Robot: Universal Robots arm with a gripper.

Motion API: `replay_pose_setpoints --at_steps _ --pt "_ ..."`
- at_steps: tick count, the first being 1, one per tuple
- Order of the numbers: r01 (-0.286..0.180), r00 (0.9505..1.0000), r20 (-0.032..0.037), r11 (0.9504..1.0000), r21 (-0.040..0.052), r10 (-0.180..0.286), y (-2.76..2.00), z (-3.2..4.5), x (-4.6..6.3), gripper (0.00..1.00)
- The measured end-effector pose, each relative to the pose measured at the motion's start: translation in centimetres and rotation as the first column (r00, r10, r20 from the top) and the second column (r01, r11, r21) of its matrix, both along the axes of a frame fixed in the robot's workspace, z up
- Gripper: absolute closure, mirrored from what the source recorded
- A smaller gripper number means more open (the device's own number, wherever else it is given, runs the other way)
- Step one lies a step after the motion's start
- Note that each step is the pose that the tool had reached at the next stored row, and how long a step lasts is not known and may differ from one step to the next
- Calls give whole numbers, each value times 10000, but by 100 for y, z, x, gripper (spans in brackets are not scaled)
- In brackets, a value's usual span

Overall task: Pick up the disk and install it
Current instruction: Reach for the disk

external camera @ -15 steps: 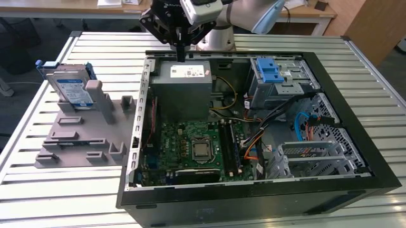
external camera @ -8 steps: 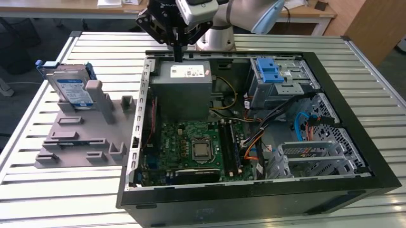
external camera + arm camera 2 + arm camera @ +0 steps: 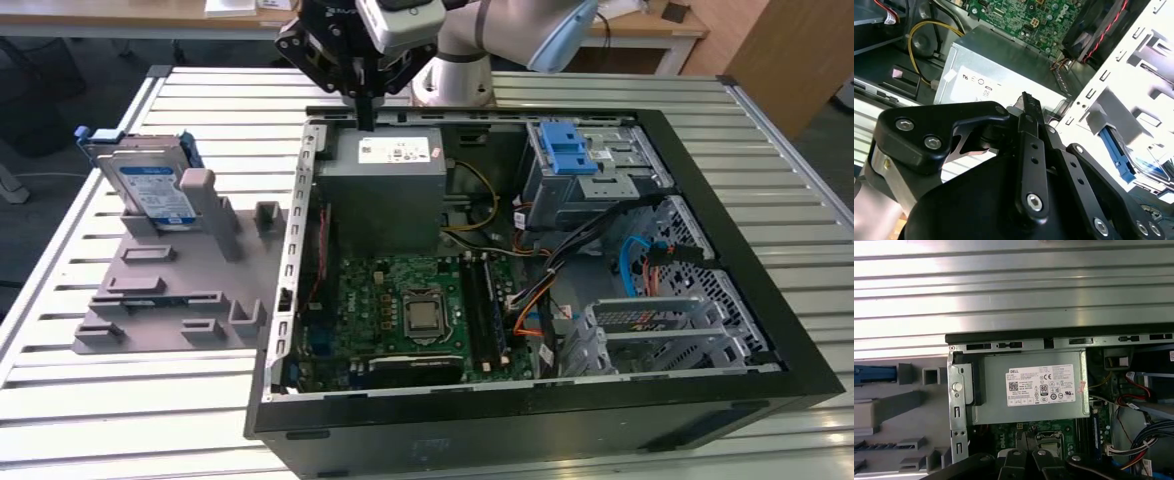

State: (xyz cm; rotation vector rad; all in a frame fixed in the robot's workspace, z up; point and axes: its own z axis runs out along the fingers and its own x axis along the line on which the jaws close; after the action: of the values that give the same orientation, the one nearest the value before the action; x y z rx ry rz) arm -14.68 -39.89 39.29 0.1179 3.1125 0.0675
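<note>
The disk (image 3: pixel 147 185) stands on edge in a grey holder (image 3: pixel 160 300) on the bench (image 3: pixel 134 400), well apart from the empty jaws, pressed together above the power supply (image 3: pixel 387 200). It looks stiff, fairly heavy and shock-sensitive, so it is best gripped across its flat metal sides

The exterior view's edge cuts off my arm (image 3: pixel 534 28), and a grey post (image 3: pixel 198 200) hides part of the disk (image 3: pixel 142 185). In the second wrist view my pincer (image 3: pixel 1030 101) covers part of the grey box (image 3: pixel 1004 70).
</note>
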Motion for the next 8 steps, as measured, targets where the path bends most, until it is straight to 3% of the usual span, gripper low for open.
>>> replay_pose_setpoints --at_steps 8 --pt "1 10000 0 10000 1 -1 0 -3 -70 89"
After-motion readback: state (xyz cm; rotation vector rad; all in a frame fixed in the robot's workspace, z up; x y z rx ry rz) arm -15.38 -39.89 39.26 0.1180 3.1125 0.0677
